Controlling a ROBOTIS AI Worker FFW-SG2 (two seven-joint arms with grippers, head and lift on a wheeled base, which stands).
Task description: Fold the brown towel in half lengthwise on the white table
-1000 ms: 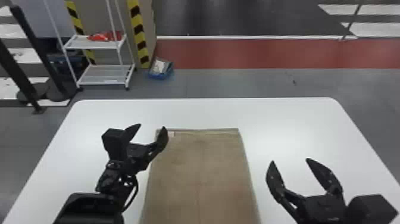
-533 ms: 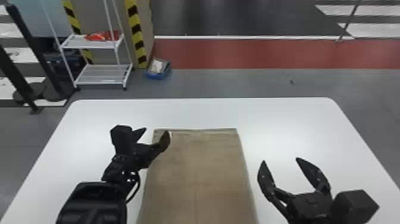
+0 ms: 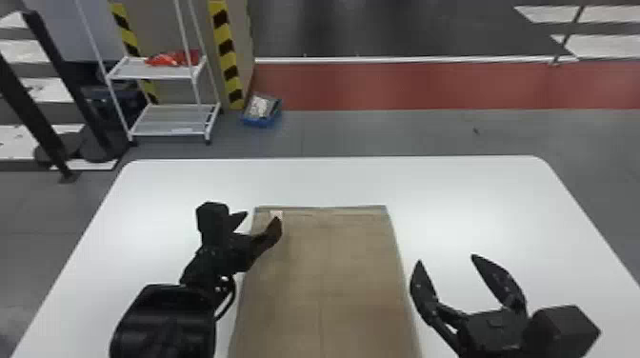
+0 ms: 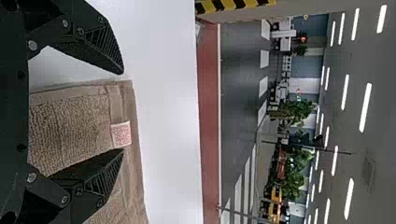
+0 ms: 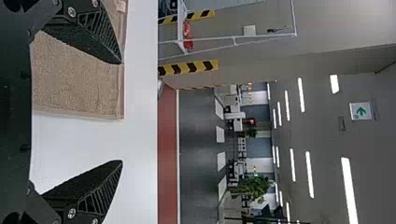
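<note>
Head view — brown towel [image 3: 328, 276], on white table [image 3: 476, 200]

White wire rack [image 3: 157, 71], blue tray [image 3: 261, 119], perhaps plastic, striped pillars [image 3: 227, 57], potted-looking greenery [image 4: 299, 112]

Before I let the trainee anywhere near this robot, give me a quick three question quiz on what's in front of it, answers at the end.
1. True or false: the fingers of the left gripper stand open.

2. Multiple choice: where on the brown towel is the pale label?
A) By the far right corner
B) In the middle
C) By the far left corner

3. Fill in the blank: beyond the white table, the bundle on the upper shelf of the rack is coloured ____.

Key: 1 true; 2 C; 3 red
</note>
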